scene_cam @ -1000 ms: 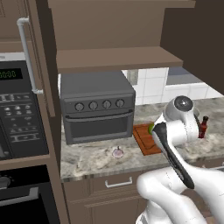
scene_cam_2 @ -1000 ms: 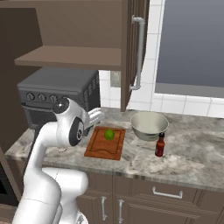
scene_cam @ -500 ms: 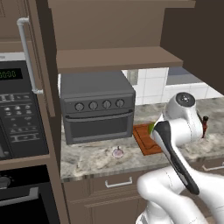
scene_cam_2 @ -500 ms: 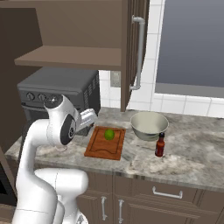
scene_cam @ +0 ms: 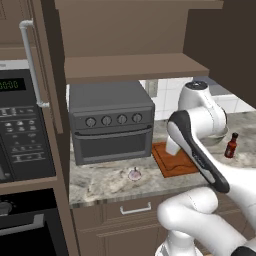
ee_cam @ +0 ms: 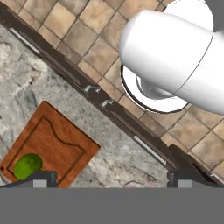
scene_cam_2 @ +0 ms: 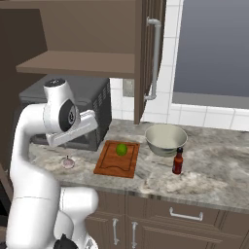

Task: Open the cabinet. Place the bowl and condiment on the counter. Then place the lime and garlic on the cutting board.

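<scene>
The cabinet (scene_cam_2: pixel 78 29) stands open, its shelf (scene_cam: pixel 135 66) bare. On the counter (scene_cam_2: pixel 214 175) the cutting board (scene_cam_2: pixel 116 159) carries the lime (scene_cam_2: pixel 121 149). Right of the board are the grey-green bowl (scene_cam_2: pixel 166 138) and the dark-red condiment (scene_cam_2: pixel 178 161). The garlic (scene_cam_2: pixel 68 163) lies on the stone left of the board, in front of the toaster oven. From high above the counter's front edge, my gripper (ee_cam: pixel 112 179) looks down, open, with nothing between its fingers. Below it are the cutting board (ee_cam: pixel 57 140) and the lime (ee_cam: pixel 28 165).
A dark toaster oven (scene_cam: pixel 110 120) stands under the shelf, with a built-in microwave (scene_cam: pixel 20 130) to its left. The open cabinet doors (scene_cam_2: pixel 148 53) jut forward on both sides. Drawer fronts (ee_cam: pixel 94 94) and a tiled floor (ee_cam: pixel 78 39) lie below the counter edge.
The arm's upper joint has risen and swung towards the toaster oven. The things on the counter lie where they were.
</scene>
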You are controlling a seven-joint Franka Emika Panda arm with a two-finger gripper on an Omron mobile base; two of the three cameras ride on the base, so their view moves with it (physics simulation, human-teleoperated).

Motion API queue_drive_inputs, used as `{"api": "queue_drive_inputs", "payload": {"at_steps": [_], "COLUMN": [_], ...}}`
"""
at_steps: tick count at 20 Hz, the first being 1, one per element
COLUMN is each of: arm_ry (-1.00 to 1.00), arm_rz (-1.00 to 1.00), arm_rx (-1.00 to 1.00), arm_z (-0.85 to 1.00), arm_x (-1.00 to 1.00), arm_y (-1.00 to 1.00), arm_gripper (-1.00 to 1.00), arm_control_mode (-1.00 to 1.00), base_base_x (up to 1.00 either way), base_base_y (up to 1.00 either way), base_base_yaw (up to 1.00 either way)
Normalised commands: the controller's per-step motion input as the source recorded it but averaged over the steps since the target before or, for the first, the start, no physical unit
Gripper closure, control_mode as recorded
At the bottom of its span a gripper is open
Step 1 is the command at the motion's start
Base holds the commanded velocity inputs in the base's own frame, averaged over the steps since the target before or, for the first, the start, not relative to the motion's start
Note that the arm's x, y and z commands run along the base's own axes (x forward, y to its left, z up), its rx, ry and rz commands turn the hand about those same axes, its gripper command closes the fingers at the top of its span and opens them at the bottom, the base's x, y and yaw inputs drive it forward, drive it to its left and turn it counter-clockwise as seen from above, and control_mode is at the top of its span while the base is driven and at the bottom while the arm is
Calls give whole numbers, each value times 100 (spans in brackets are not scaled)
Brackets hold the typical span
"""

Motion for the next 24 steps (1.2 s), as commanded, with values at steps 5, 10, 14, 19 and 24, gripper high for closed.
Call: {"api": "queue_drive_inputs", "payload": {"at_steps": [5,10,14,19,24], "arm_ry": [29,25,8,0,0], "arm_rz": [4,3,0,0,-4], "arm_rx": [0,0,0,2,10], "arm_z": [-2,-16,-27,-5,0], "arm_x": [-31,-33,-44,-27,-19], "arm_y": [22,16,21,8,2], "arm_gripper": [-100,-100,-100,-100,-100], "arm_control_mode": [-100,-100,-100,-100,-100], "base_base_x": [0,0,0,0,0], "base_base_y": [0,0,0,0,0], "base_base_yaw": [0,0,0,0,0]}}
